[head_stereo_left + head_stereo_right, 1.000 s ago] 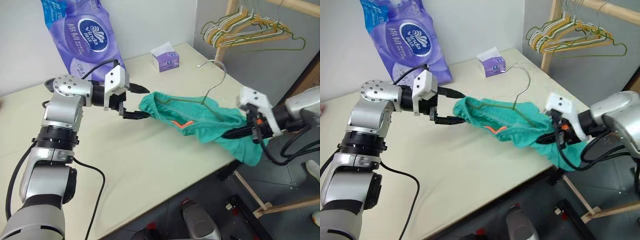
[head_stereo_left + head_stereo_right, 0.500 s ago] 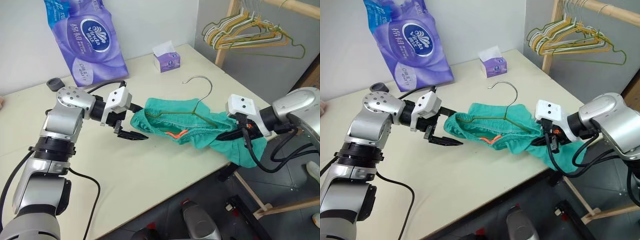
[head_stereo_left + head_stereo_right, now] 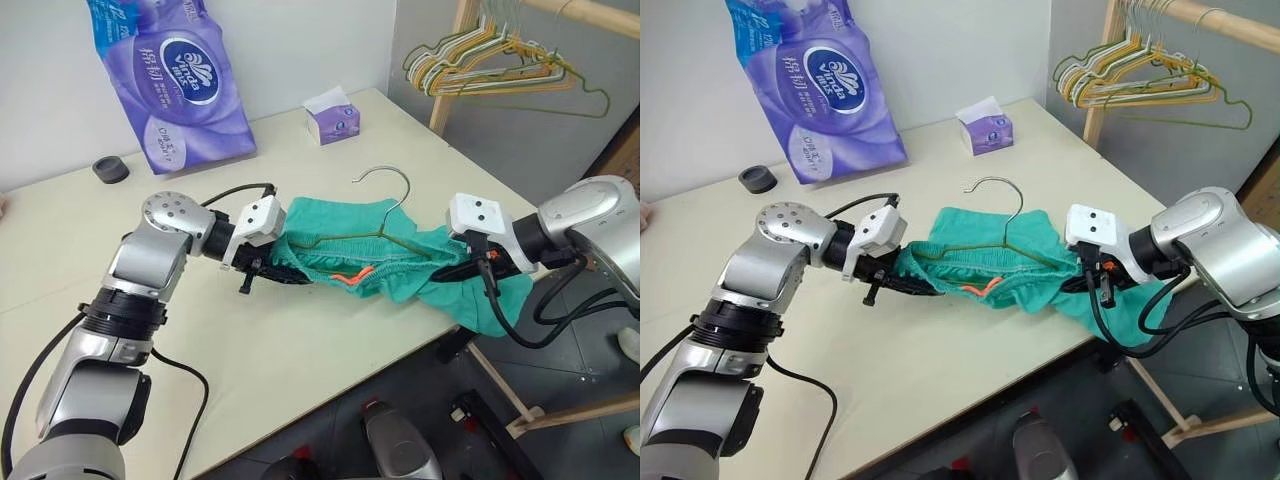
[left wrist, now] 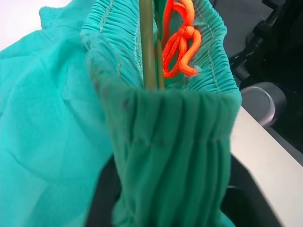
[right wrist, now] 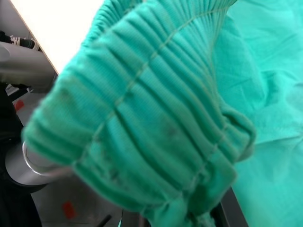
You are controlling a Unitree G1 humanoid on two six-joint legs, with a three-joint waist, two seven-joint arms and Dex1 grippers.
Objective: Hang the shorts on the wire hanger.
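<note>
The teal-green soft cloth shorts lie stretched across the right part of the pale table, their right end spilling over the table's right edge, with the gathered waistband's long axis running left to right between the 2 arms. The thin olive-green wire hanger sits inside the waist opening, its curled hook rising on the far side of the cloth and its lower bar showing in the left wrist view beside the orange drawstring. The left gripper is clamped on the left end of the waistband; gathered cloth bulges between its 2 black fingers. The right gripper is closed on the right end, which is bunched around it. Each claw is at its own end, so the coming move likely turns on keeping the band taut along the hanger bar.
</note>
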